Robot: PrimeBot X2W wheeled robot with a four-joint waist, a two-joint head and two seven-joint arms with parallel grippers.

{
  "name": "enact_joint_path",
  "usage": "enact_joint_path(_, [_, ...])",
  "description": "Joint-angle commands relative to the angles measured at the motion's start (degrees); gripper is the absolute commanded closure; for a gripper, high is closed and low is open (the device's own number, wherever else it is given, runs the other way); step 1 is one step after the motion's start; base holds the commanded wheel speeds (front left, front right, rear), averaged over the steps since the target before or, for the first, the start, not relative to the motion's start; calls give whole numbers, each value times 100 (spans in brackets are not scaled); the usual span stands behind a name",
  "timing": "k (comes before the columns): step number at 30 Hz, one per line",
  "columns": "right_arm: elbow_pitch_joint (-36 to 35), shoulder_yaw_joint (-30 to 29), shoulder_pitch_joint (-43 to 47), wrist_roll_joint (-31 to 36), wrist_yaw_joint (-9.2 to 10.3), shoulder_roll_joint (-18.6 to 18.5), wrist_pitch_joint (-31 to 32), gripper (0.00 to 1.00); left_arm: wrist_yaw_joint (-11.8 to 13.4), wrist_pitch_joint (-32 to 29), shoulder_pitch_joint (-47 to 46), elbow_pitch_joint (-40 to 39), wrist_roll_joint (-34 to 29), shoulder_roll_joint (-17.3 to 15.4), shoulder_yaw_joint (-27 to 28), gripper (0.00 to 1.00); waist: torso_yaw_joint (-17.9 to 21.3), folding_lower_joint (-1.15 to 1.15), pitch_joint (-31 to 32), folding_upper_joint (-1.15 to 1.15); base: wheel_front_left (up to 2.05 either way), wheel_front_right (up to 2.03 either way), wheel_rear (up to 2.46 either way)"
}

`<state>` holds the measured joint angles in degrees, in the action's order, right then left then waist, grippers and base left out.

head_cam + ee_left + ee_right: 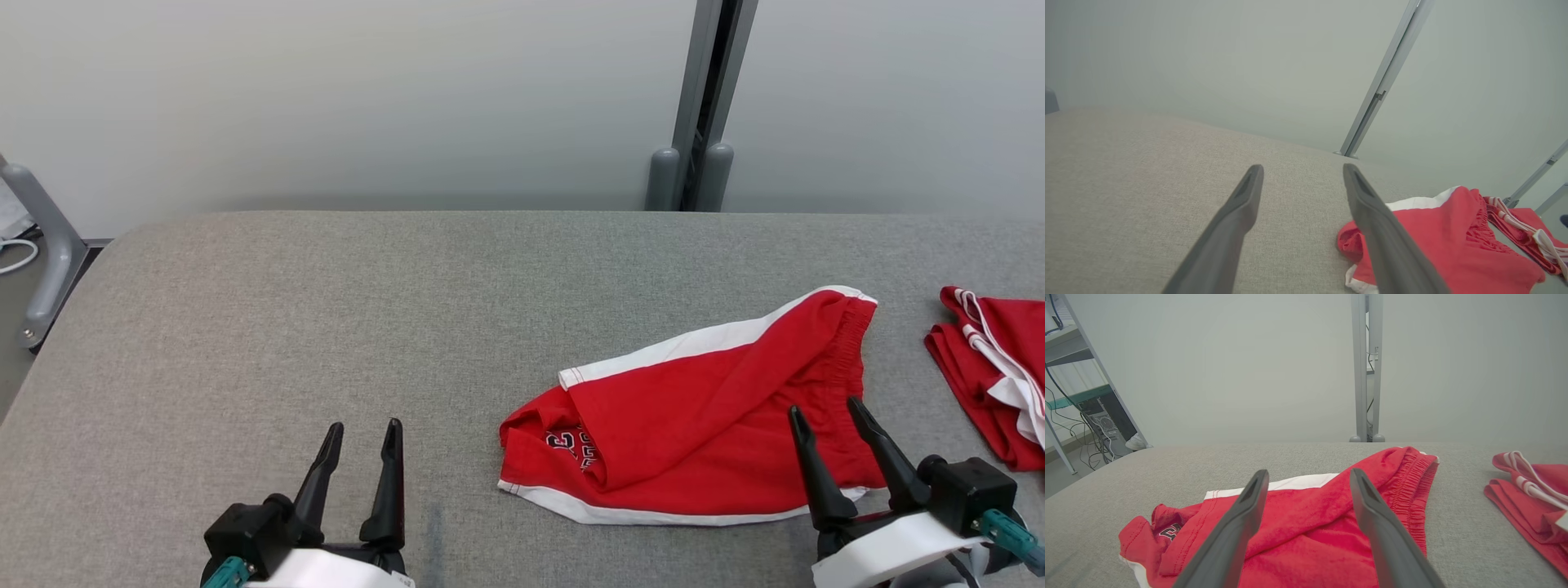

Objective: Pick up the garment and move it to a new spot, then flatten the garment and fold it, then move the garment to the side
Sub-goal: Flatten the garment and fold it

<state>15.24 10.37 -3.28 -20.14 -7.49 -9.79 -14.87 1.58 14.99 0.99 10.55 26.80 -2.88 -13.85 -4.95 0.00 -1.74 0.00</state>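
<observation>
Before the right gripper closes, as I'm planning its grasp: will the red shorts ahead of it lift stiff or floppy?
The red shorts will probably hang limp: they lie rumpled, a flap folded over. The cloth looks thin, so likely light. Pushed, they may bunch rather than slide on the woven grey table cover.

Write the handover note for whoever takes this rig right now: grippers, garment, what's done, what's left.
Left gripper: open, empty, over bare table to the left of the garment.
Right gripper: open, holding nothing, at the waistband end of the red shorts; not touching them.
Red shorts: rumpled, partly folded over themselves, lying right of centre.
Second red garment: bunched at the table's right edge, apart from the shorts.
Done: nothing visible; the shorts are not gripped.
Left: pick up, move, flatten, fold, set aside.
</observation>
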Motion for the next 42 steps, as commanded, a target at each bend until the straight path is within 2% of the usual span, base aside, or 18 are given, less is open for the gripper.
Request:
enact_joint_path(1, [-3,9,3,26,0,-26,-37,0,9,22,34,-41,-40,-15,-32,0,3,0,1,0,0,0,0])
enact_joint_path(5, [24,23,-29,12,0,-17,-40,0,27,21,80,-83,-130,-15,-114,0,5,0,-12,0,0,0,0])
enact_joint_path(10, [55,49,-83,8,0,-12,-41,0,19,22,43,16,48,-13,-269,0,34,0,-58,0,0,0,0])
enact_joint_path(17, [136,76,-164,2,0,-28,-38,0,-247,-31,-225,838,410,-14,-1144,0,183,0,-188,0,0,0,0])
enact_joint_path(21, [173,83,-223,1,0,-6,-38,0,-160,-274,-590,1453,574,-19,-1615,0,280,0,-291,0,0,0,0])
enact_joint_path(31, [251,88,-317,-17,0,0,-41,0,5,-195,-1146,2276,463,-18,-1845,0,407,0,-421,0,0,0,0])
enact_joint_path(42, [341,89,-348,-15,0,6,-42,0,-110,-101,-1550,2850,567,-17,-2080,0,475,0,-475,0,0,0,0])
